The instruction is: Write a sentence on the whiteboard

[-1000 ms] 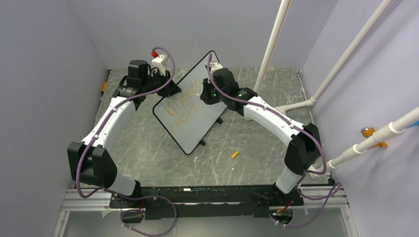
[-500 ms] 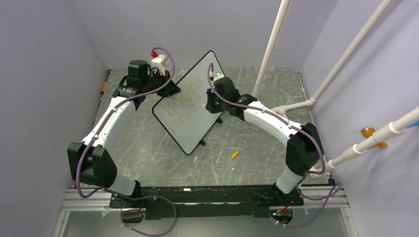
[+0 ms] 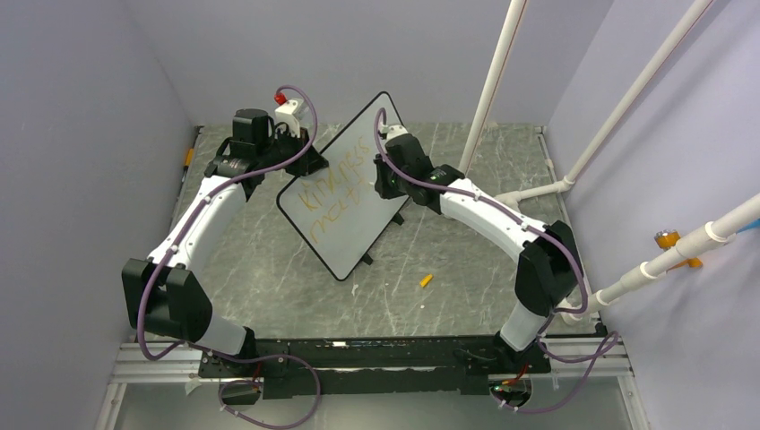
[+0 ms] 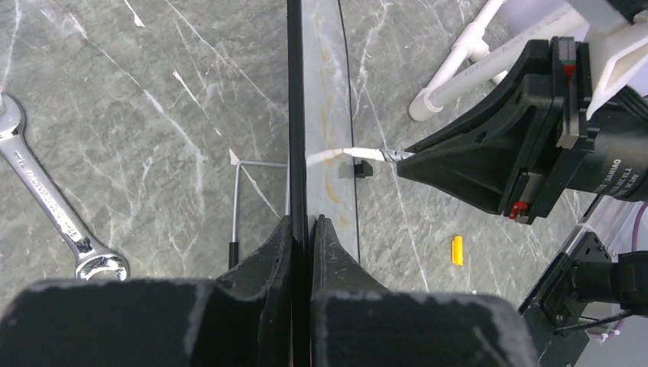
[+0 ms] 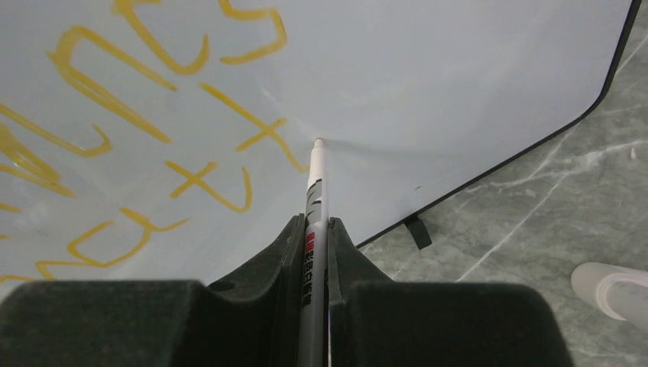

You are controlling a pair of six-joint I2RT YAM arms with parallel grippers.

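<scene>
Top external view: the whiteboard [image 3: 348, 244] stands tilted on edge on the table [image 3: 269, 287], between the two arms. The left fingers [image 4: 269, 256] are closed on the board's black frame edge. The right fingers [image 5: 284, 248] are closed on a marker [image 5: 314, 200], and its tip touches the white surface just right of the sentence [image 5: 153, 99], written in orange-yellow lines. A wrench [image 4: 55, 205] lies on the table at the board's back side. A small orange piece [image 3: 426, 280] lies in front, well apart.

Grey marbled table [image 3: 269, 278]: whiteboard [image 3: 349, 224] propped toward twelve o'clock, small orange cap [image 3: 426, 280] at five, wrench [image 4: 53, 206] behind the board.
</scene>
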